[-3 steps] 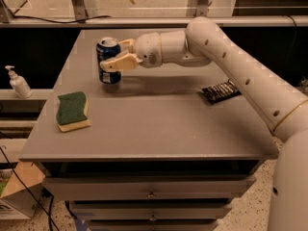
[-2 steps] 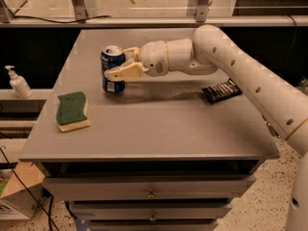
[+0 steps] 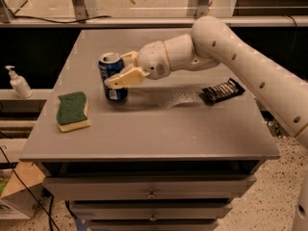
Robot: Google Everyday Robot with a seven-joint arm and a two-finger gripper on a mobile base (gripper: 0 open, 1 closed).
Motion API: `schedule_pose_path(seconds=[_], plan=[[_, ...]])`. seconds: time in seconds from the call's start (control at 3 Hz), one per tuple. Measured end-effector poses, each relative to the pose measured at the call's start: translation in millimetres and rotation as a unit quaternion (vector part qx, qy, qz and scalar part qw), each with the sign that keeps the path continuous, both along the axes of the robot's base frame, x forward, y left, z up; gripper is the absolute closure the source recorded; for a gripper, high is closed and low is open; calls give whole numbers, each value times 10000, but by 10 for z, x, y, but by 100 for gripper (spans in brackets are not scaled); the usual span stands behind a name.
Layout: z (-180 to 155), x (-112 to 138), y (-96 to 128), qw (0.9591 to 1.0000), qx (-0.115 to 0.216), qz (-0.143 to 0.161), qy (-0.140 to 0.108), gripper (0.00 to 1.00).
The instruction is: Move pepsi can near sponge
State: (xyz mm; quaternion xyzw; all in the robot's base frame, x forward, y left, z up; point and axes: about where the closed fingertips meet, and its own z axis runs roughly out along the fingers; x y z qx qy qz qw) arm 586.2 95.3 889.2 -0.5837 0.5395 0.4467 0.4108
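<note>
The blue pepsi can (image 3: 112, 76) stands upright on the grey table (image 3: 159, 124), left of centre. My gripper (image 3: 121, 70) comes in from the right and is opening around the can, one finger across its front and one behind its top. The sponge (image 3: 72, 111), green on top with a yellow base, lies flat near the table's left edge, a short way left and in front of the can.
A black snack wrapper (image 3: 222, 91) lies on the right part of the table. A white pump bottle (image 3: 19, 83) stands on a ledge off the table's left side. Drawers (image 3: 151, 191) are below the tabletop.
The gripper has carried the can towards the front of the table and slightly right, closer to the sponge. The sponge and wrapper have not moved.
</note>
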Motion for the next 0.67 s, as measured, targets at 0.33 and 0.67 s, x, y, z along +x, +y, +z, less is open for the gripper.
schedule_pose_path(seconds=[0.33,0.67], plan=[[-27,-107,36,9994,-166,292,40,12],[-30,-126,54,9993,-171,332,47,0]])
